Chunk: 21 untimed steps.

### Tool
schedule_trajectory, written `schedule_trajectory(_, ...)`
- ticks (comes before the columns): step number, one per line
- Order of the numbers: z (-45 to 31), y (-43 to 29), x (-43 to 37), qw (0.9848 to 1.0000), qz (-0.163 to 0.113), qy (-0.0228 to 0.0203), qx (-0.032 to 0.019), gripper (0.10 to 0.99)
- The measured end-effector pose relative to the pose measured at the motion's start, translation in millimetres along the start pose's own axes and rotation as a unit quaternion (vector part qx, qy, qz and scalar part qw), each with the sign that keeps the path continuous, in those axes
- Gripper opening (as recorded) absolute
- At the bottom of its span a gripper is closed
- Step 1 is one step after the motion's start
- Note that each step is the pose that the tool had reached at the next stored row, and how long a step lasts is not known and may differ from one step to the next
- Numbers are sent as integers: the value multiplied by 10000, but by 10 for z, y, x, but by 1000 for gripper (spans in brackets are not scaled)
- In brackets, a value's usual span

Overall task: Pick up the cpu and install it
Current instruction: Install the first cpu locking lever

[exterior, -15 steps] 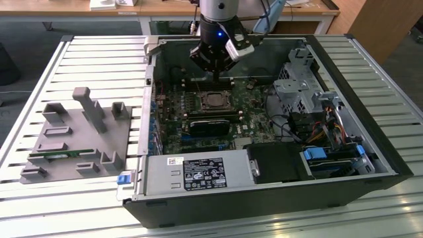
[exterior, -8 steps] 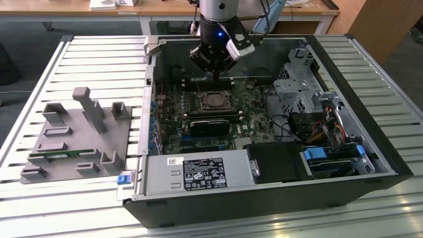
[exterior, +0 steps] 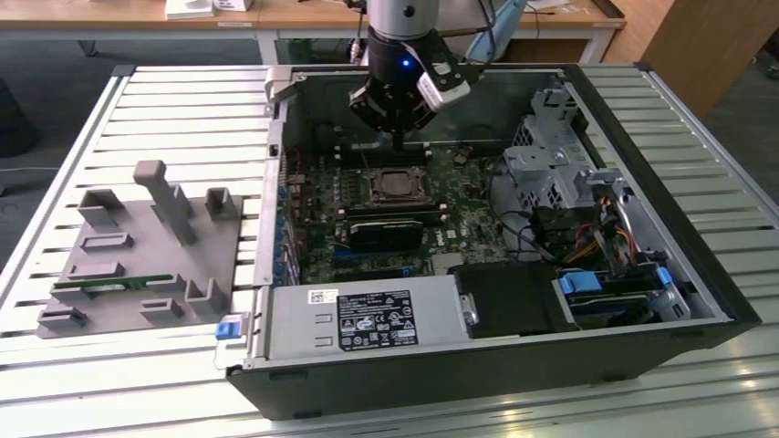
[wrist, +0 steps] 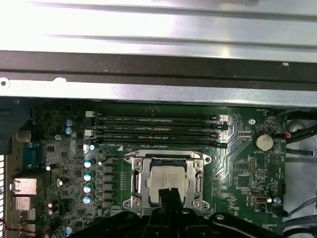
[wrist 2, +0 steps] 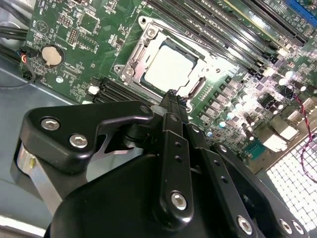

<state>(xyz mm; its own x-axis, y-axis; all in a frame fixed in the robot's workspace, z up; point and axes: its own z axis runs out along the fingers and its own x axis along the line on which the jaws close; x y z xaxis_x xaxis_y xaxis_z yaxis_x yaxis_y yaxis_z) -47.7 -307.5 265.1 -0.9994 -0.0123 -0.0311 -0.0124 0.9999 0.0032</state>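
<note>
hovering over the open computer case (exterior: 681, 274), my pincer (exterior: 399, 139) points down at the motherboard (exterior: 457, 196). its fingers (wrist 2: 171, 106) are pressed together at the tips with nothing between them, so it is closed and empty. the cpu (wrist 2: 171, 67) lies flat in its socket (wrist 2: 136, 59), inside the metal frame; in the first wrist view its silver top (wrist: 168, 178) sits just past my fingertips (wrist: 168, 194), close but apart from them.

around the socket, long black memory slots (wrist: 158, 131) run in a row on one side, and a column of small capacitors (wrist: 88, 176) stands on another. a round coin battery (wrist: 263, 143) sits on the board well off from the socket. in the exterior view a black ribbed block (exterior: 387, 228) lies on the board just nearer the camera than the socket, and the case wall (exterior: 365, 82) rises behind my arm.

the case also holds a grey power supply (exterior: 365, 319), a silver drive cage (exterior: 554, 164) and bundled cables (exterior: 603, 242). on the slatted counter (exterior: 182, 100), at the exterior view's left, a grey tray (exterior: 134, 265) carries a green memory stick (exterior: 109, 285).
</note>
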Motion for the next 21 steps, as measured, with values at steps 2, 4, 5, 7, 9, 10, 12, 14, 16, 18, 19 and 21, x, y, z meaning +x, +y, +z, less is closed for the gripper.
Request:
schedule_trajectory(2, 0, 0, 11, 10000, 0, 0, -16, 106)
schedule_trajectory(4, 0, 0, 48, 10000, 0, 0, -32, 106)
schedule_trajectory(5, 0, 1, 68, 10000, 0, -1, -34, 106)
schedule_trajectory(7, 1, 1, 135, 10000, -1, 0, -35, 106)
schedule_trajectory(9, 2, 2, 222, 10000, 0, 0, -36, 106)
schedule_trajectory(10, 3, 3, 254, 10000, -1, -1, -36, 106)
schedule_trajectory(12, 7, 4, 285, 10000, 1, -1, -36, 106)
schedule_trajectory(14, 9, 3, 292, 10000, 1, 0, -36, 106)
schedule_trajectory(16, 9, 3, 296, 10000, 1, 0, -35, 106)
schedule_trajectory(18, 12, 3, 302, 10000, 1, -1, -36, 106)
schedule_trajectory(19, 12, 3, 304, 10000, 1, -1, -36, 106)
schedule_trajectory(21, 13, 3, 308, 10000, 1, 0, -35, 106)
